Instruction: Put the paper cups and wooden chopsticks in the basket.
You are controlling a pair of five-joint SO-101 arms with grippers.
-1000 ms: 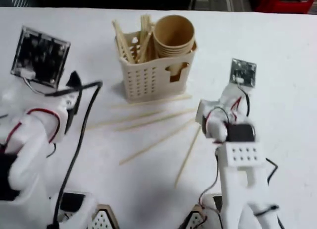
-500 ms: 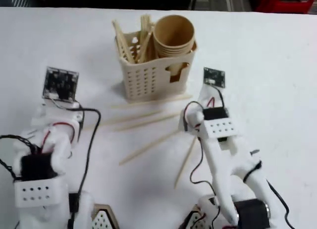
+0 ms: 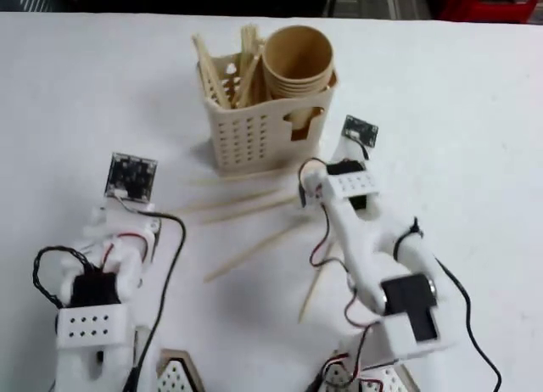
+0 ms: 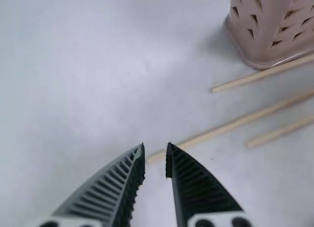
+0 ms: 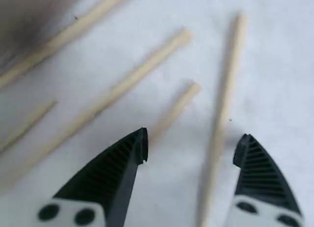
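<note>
- Cream perforated plastic basket (image 3: 254,133) holds stacked brown paper cups (image 3: 297,61).
- Loose pale wooden chopsticks (image 3: 254,207) lie on white table (image 3: 475,112).
- Left gripper (image 4: 155,147) barely parted, empty; right gripper (image 5: 193,136) spread wide.

The black, ribbed-fingered left gripper (image 4: 155,149) hangs over a plain white table (image 4: 83,65), its two tapered jaws a narrow gap apart, tips nearly level. Just past those tips lies the near end of a long, thin wooden chopstick (image 4: 230,125) that runs away slantwise across the table. Two more pale wooden chopsticks lie roughly parallel to it – one shorter-looking stick (image 4: 279,131) on its far side from the basket, another (image 4: 260,75) close against the foot of a pale, perforated plastic basket (image 4: 274,25), of which one rounded corner shows, resting on the table.
</note>
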